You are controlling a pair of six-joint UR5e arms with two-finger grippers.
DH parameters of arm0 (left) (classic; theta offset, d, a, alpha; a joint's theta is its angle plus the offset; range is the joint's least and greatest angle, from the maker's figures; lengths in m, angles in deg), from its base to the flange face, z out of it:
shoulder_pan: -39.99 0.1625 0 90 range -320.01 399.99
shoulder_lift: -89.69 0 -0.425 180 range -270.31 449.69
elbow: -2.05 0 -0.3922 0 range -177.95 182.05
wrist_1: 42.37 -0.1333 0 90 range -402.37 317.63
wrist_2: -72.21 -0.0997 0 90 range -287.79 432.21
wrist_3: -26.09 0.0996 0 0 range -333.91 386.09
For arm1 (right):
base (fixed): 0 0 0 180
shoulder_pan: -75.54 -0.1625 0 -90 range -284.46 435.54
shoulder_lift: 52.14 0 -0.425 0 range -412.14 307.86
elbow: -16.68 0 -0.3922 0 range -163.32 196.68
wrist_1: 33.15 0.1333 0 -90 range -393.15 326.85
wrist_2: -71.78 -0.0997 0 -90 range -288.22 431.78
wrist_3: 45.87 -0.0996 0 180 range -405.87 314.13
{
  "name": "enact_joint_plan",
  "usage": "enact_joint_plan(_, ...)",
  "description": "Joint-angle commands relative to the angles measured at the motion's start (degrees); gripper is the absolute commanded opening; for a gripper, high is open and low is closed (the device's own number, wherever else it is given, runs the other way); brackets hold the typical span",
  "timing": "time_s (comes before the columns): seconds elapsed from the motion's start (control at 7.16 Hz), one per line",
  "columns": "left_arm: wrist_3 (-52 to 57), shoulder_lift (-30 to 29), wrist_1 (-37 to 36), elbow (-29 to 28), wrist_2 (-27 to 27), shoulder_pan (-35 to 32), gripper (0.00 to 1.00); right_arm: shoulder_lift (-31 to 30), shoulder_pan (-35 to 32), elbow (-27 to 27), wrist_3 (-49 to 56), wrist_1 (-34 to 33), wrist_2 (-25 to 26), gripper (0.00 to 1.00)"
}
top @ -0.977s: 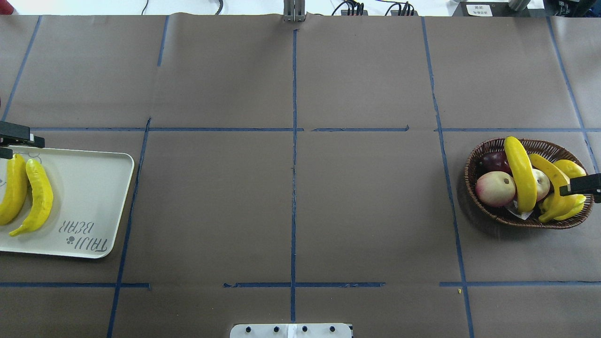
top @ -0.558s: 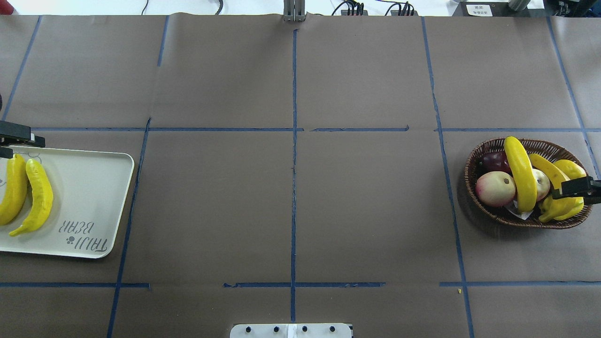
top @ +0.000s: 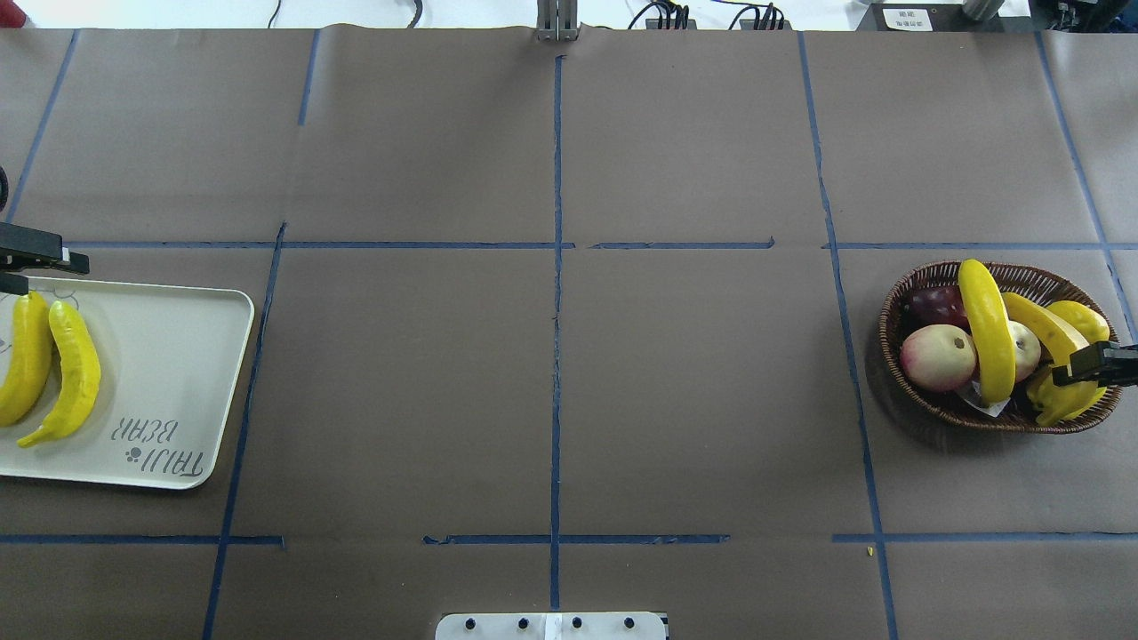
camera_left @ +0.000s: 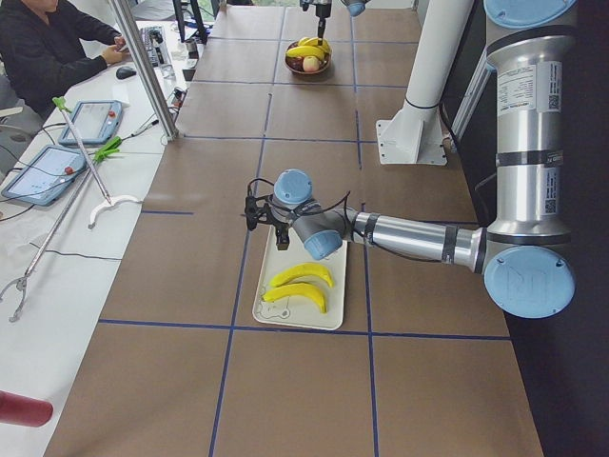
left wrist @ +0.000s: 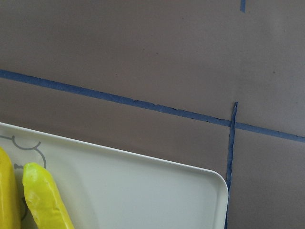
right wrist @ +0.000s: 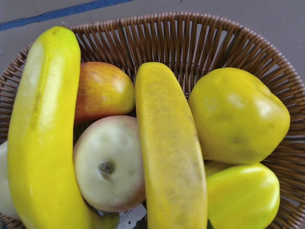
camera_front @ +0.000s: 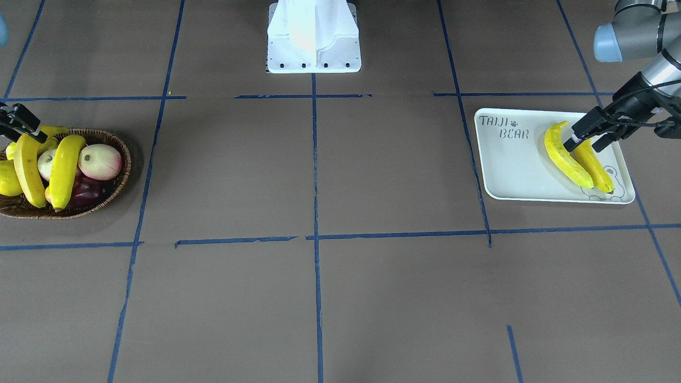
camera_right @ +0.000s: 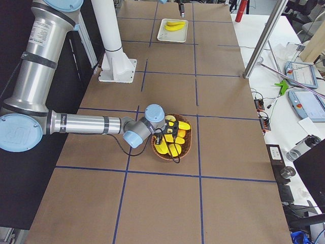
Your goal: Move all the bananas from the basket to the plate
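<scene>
Two yellow bananas (top: 987, 329) (top: 1042, 324) lie across the fruit in the brown wicker basket (top: 885, 342) at the right. My right gripper (top: 1058, 375) is closing around the right-hand one, which fills the middle of the right wrist view (right wrist: 171, 157). Two more bananas (top: 73, 373) (top: 20, 369) lie side by side on the white TAIJI BEAR plate (top: 169, 356) at the left. My left gripper (top: 57, 274) is open and empty over the plate's far edge, above the bananas' tips (camera_front: 582, 146).
The basket also holds pink-white apples (top: 938, 357), a dark red fruit (top: 933, 307) and stubby yellow fruits (right wrist: 238, 114). Blue tape lines (top: 557, 311) cross the brown table cover. The robot's base (camera_front: 314, 37) stands at the near middle edge.
My right gripper has sunk lower over the right-hand banana in the basket. My left gripper has hardly moved.
</scene>
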Motion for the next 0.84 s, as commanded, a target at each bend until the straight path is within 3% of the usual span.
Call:
enact_joint_plan(0.0,0.0,-0.2,0.0,-0.1,0.0,0.0,0.99,-2.2,-5.2,0.0,0.1,7.3,-0.5,0.00)
enact_joint_plan(0.14,0.0,-0.4,0.0,-0.1,0.0,0.0,0.99,-3.4,-10.3,0.0,0.1,12.2,-1.5,0.00)
enact_joint_plan(0.42,-0.2,-0.9,0.0,-0.2,0.1,0.1,0.99,-1.5,-17.8,1.6,0.1,14.3,-3.7,0.00)
enact_joint_plan(0.56,-0.3,-1.8,-0.1,0.0,0.3,0.0,0.99,2.9,-17.7,2.0,-0.7,12.1,-5.1,0.00)
enact_joint_plan(0.7,-0.4,-2.8,-0.8,0.0,0.3,0.1,0.99,9.9,-15.0,2.7,-1.3,4.9,-5.3,0.00)
